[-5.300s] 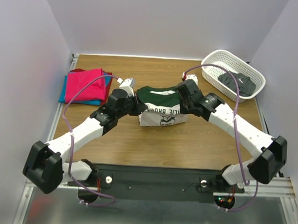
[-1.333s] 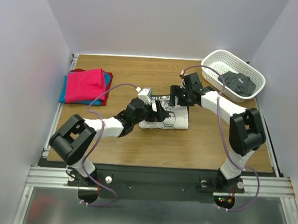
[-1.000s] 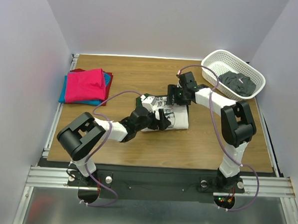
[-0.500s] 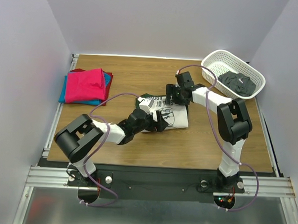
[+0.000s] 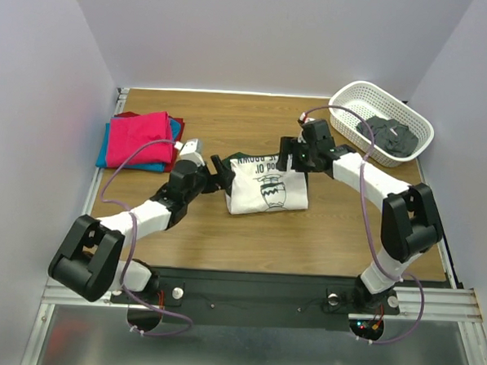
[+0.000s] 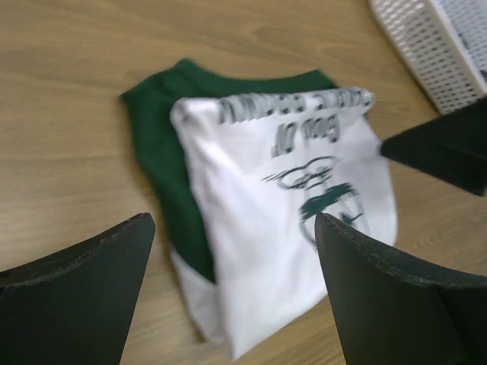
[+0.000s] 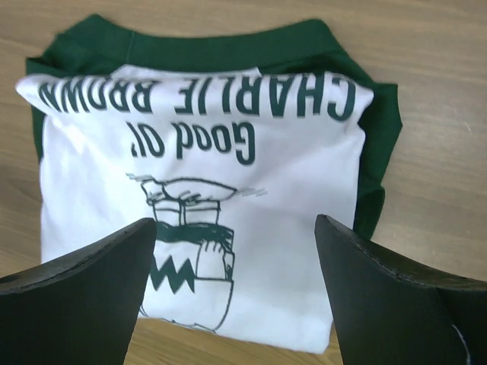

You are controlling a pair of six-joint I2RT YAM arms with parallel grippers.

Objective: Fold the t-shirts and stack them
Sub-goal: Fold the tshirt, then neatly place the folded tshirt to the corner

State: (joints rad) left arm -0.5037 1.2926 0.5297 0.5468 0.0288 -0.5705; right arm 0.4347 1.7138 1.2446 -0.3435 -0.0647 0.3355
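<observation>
The wooden table filled my view. At its far left sat the folded stack: a magenta t-shirt on a blue t-shirt and a red t-shirt. At the far right stood the white lattice basket, holding a dark garment. The white Charlie Brown t-shirt lay folded mid-table, print up, with dark green along its far edge. My left gripper sat just off its left edge, fingers spread and empty. My right gripper was over its far right corner, likewise spread.
</observation>
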